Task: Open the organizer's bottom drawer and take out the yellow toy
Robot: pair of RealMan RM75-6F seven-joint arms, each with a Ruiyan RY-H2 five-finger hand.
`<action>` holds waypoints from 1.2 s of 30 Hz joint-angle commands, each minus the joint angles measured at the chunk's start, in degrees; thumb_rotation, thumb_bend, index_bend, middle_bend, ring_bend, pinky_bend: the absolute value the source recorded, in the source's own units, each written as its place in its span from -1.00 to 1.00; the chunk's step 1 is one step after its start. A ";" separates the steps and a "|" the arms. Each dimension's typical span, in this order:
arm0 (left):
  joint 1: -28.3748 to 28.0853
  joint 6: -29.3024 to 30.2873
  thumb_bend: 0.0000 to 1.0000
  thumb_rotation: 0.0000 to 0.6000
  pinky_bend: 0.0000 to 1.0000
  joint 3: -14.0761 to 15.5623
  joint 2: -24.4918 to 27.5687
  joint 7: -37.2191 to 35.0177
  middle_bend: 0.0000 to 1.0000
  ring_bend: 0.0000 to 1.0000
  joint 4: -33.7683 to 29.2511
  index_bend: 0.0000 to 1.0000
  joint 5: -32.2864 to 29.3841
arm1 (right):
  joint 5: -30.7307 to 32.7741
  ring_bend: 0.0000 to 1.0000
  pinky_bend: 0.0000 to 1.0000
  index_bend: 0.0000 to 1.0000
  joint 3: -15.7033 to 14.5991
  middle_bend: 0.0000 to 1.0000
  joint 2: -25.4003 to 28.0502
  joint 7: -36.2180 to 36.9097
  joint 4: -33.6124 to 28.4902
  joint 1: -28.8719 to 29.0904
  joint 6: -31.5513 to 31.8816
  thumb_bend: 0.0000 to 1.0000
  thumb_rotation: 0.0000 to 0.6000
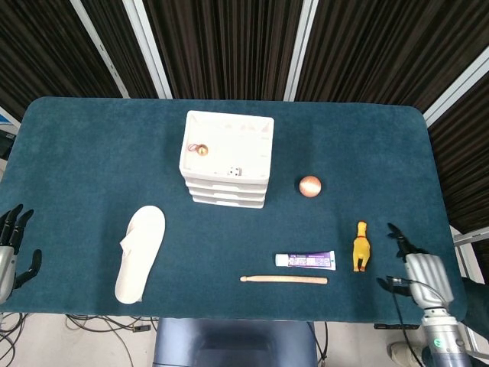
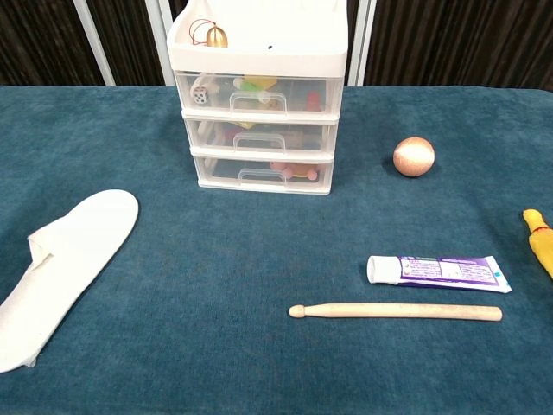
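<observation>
Both hands hold nothing, fingers apart: left hand (image 1: 11,252) at the surface (image 1: 92,145) edge, right hand (image 1: 416,267) beside the rubber chicken (image 1: 361,246); organizer (image 2: 259,95) with bottom drawer (image 2: 262,171) closed, contents unclear

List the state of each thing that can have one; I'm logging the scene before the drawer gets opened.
bottom drawer: closed, items inside.
middle drawer: closed.
top drawer: closed.
toothpaste tube: capped, lying flat.
left hand: open, at the table edge.
right hand: open, beside the rubber chicken, not touching.
</observation>
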 commanded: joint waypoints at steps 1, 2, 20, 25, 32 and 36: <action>0.00 -0.14 -0.07 1.00 -1.00 -0.05 0.12 -0.18 -1.00 -1.00 -0.08 -0.90 -0.21 | 4.40 0.36 0.51 -0.85 0.53 -0.10 -2.65 6.34 0.17 4.15 -8.47 -0.48 1.00; -0.01 -0.22 -0.07 1.00 -1.00 -0.06 0.16 -0.24 -1.00 -1.00 -0.08 -0.90 -0.29 | 6.40 0.39 0.53 -0.85 1.03 -0.09 -3.24 6.30 -0.01 5.28 -10.85 -0.48 1.00; -0.30 -1.51 -0.07 1.00 -1.00 -0.09 0.94 -2.34 -1.00 -1.00 -0.19 -0.90 -1.06 | 14.60 0.57 0.66 -0.85 6.01 0.12 -19.42 5.74 0.18 18.08 -24.95 -0.42 1.00; -0.45 -1.91 -0.08 1.00 -1.00 -0.09 1.09 -2.79 -1.00 -1.00 -0.19 -0.90 -1.19 | 16.31 0.59 0.67 -0.86 7.24 0.16 -24.89 3.96 2.15 20.90 -25.56 -0.37 1.00; -0.50 -2.19 -0.07 1.00 -1.00 -0.20 1.31 -3.53 -1.00 -1.00 -0.26 -0.90 -1.59 | 18.96 0.74 0.79 -0.86 10.32 0.33 -31.99 1.58 6.98 25.28 -25.99 -0.28 1.00; -0.54 -2.37 -0.08 1.00 -1.00 -0.37 1.41 -3.89 -1.00 -1.00 -0.34 -0.90 -2.02 | 20.60 0.93 0.95 -0.87 12.17 0.50 -35.05 0.24 9.56 27.44 -25.71 -0.21 1.00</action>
